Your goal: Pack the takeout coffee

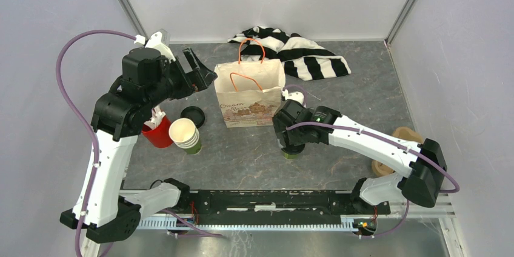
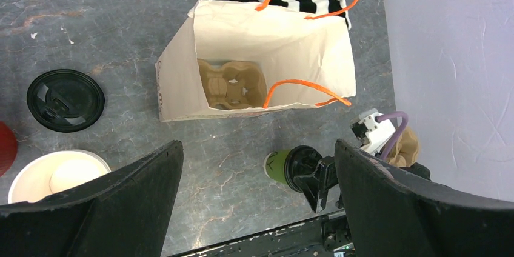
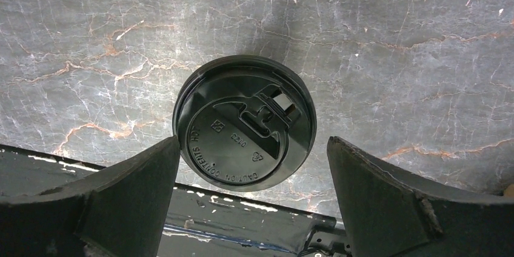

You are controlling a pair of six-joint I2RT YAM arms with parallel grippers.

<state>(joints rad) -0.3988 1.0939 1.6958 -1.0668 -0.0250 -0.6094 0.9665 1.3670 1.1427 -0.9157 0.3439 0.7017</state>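
Note:
The takeout coffee (image 1: 293, 153), a green cup with a black lid, stands on the table in front of the paper bag (image 1: 250, 96). My right gripper (image 1: 291, 139) hovers directly above it, open and holding nothing. In the right wrist view the lid (image 3: 242, 123) sits just beyond the gap between the spread fingers (image 3: 121, 202). The cup also shows in the left wrist view (image 2: 280, 166). My left gripper (image 1: 197, 72) is open and empty, high up at the left of the bag. The bag (image 2: 273, 45) stands open with a cardboard cup carrier (image 2: 233, 84) at its bottom.
A loose black lid (image 1: 193, 116), a stack of lidless green cups (image 1: 185, 135) and a red cup (image 1: 159, 134) stand left of the bag. A striped cloth (image 1: 303, 54) lies behind it. A brown cardboard carrier (image 1: 403, 139) lies at the right, behind my right arm.

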